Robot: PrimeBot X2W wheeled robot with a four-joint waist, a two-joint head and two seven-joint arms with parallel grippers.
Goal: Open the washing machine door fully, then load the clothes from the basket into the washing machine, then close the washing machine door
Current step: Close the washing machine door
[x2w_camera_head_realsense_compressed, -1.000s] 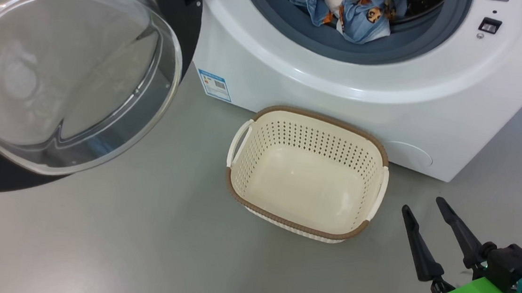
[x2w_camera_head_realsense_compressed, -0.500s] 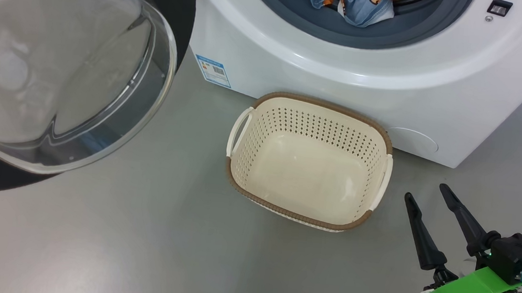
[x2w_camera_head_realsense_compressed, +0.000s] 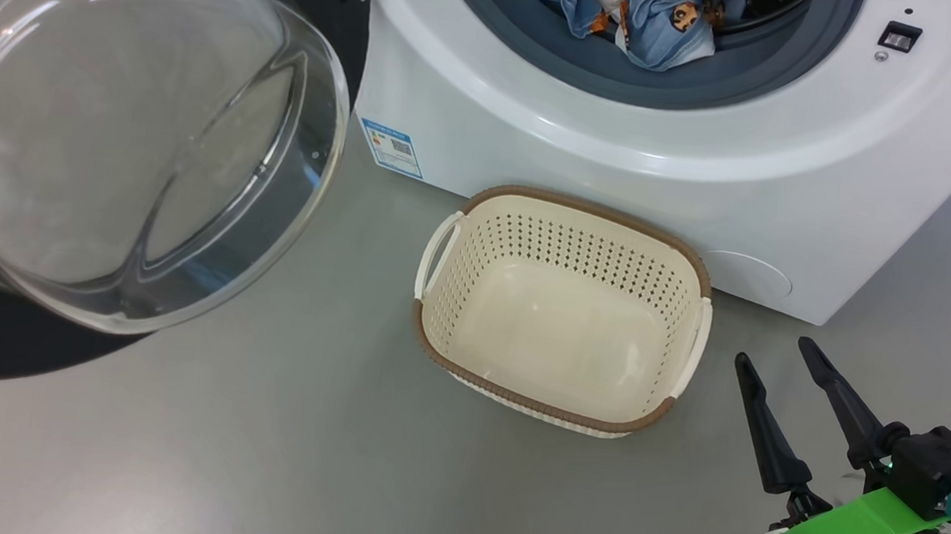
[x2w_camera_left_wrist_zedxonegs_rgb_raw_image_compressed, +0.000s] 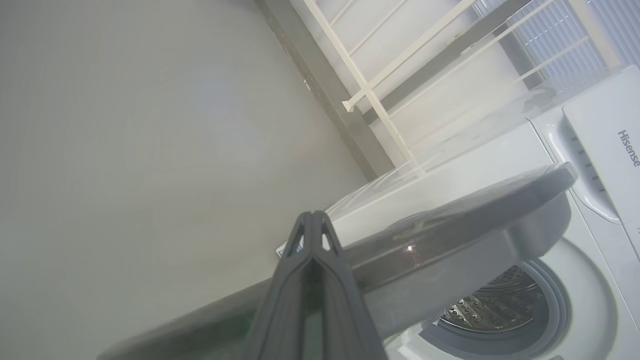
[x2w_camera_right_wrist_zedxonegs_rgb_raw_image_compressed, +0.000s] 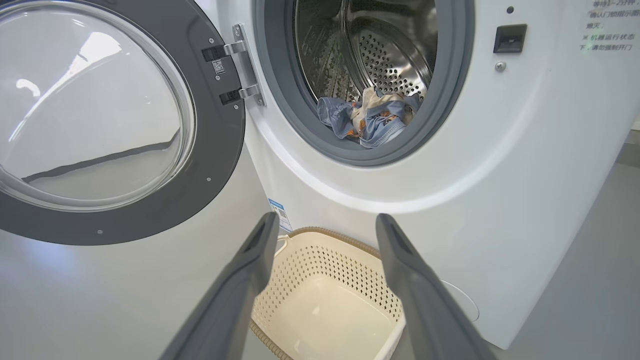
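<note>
Over the last second the head camera and both hands have shifted slightly. The basket (x2w_camera_head_realsense_compressed: pixel 563 249) sits empty before the washing machine (x2w_camera_head_realsense_compressed: pixel 622 168), and the clothes (x2w_camera_head_realsense_compressed: pixel 652 24) lie in the drum (x2w_camera_right_wrist_zedxonegs_rgb_raw_image_compressed: pixel 395 55). The door (x2w_camera_head_realsense_compressed: pixel 126 133) hangs wide. The right hand (x2w_camera_head_realsense_compressed: pixel 773 351) stays spread and empty; the left hand (x2w_camera_left_wrist_zedxonegs_rgb_raw_image_compressed: pixel 312 216), pinched shut on nothing, is beside the door. Likely only closing remains.

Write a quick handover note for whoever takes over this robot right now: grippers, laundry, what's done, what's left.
Left gripper: shut, near the edge of the washing machine door; contact unclear.
Right gripper: open, empty, right of the basket.
Clothes lie in the drum of the washing machine; basket empty.
Done: door open, loading. Left: close the door.
</note>
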